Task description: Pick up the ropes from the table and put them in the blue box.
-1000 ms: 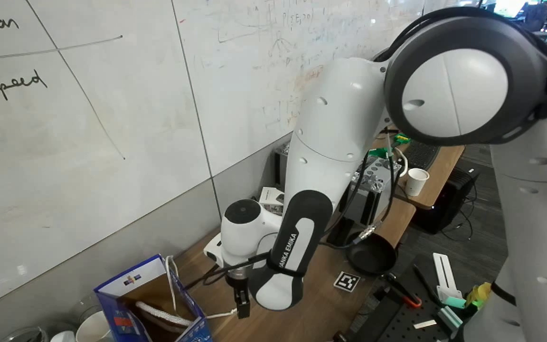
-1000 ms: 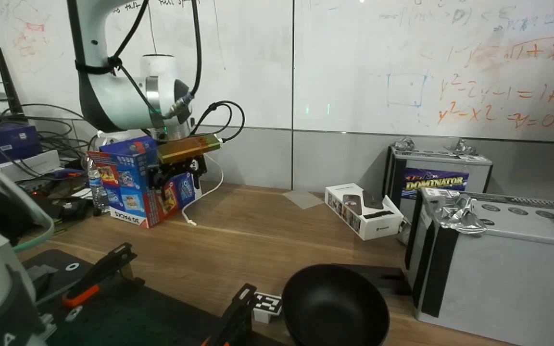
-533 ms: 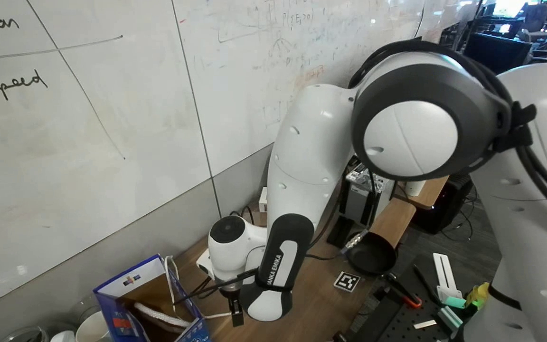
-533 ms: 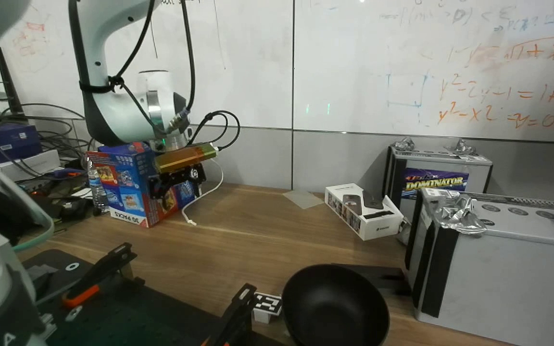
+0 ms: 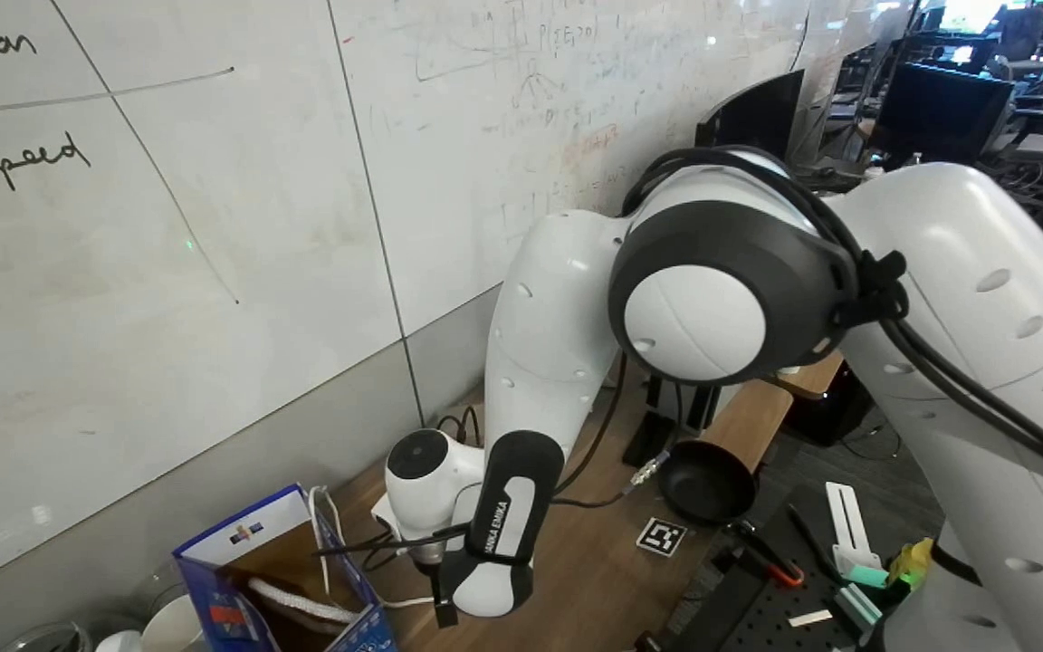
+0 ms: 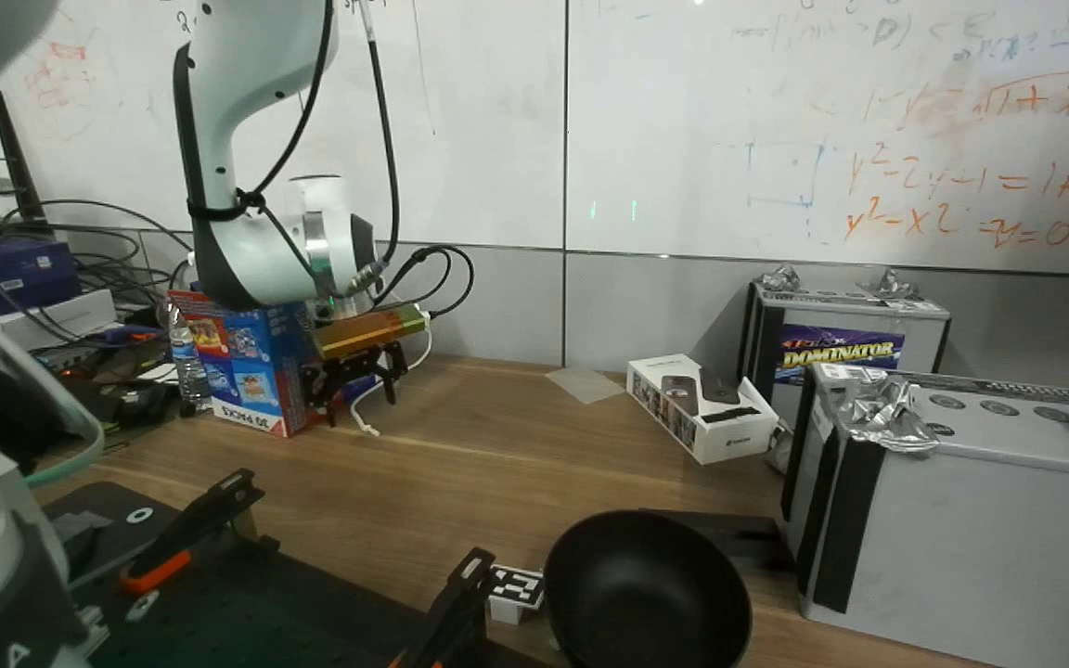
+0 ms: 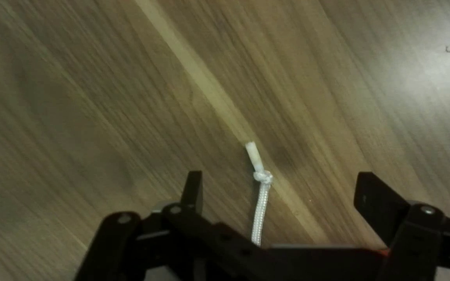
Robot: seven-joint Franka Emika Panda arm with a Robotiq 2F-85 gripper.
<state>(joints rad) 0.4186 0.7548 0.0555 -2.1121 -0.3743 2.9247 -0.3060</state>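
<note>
The blue box stands open on the table in both exterior views (image 5: 372, 636) (image 6: 251, 371). Thick white rope (image 5: 300, 602) lies inside it, and a thinner white rope (image 5: 320, 543) hangs over its rim. A knotted rope end (image 6: 366, 427) rests on the brown table (image 6: 497, 473) beside the box. In the wrist view this knotted end (image 7: 262, 183) lies between the spread fingers of my gripper (image 7: 279, 177), nearer the left finger and touching neither. My gripper (image 6: 360, 401) is open, low over the table and close beside the box. The box hides the rest of the ropes.
A black pan (image 6: 650, 594), a marker tag (image 5: 662, 537), a white carton (image 6: 701, 408) and grey cases (image 6: 943, 520) stand on the table. A whiteboard wall (image 6: 729, 167) runs behind. Cups (image 5: 173, 627) stand beside the box. A black board with clamps (image 6: 219, 603) is in front.
My gripper has come down toward the table and the rope end, staying open. The blue box has shifted very slightly. The rope end on the table has hardly moved.
</note>
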